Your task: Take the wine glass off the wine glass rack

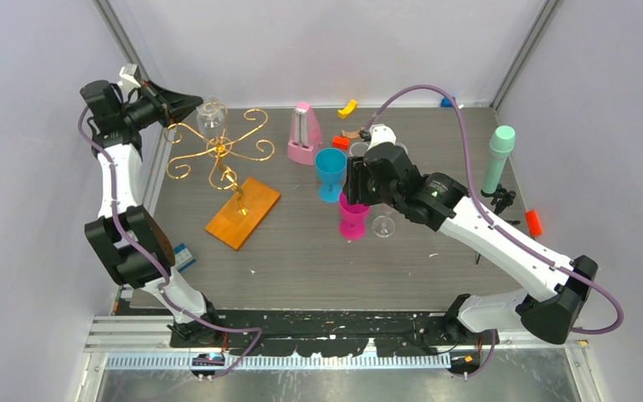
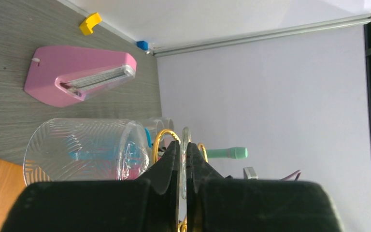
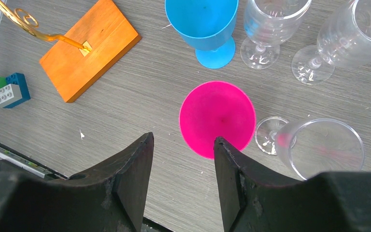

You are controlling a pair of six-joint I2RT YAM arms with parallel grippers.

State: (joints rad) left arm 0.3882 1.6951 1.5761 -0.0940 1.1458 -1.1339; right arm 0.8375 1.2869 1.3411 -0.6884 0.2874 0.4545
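Left fingers (image 2: 166, 166) pinch the wine glass (image 2: 77, 150) by its foot at the rack (image 1: 219, 151).

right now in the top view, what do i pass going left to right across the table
wine glass rack → pink metronome → pink goblet → green cylinder → red block

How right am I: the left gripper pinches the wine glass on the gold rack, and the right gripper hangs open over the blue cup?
One slip: the right gripper hangs open over the pink cup, not the blue cup, as the right wrist view shows. The left gripper does pinch the wine glass on the gold rack.
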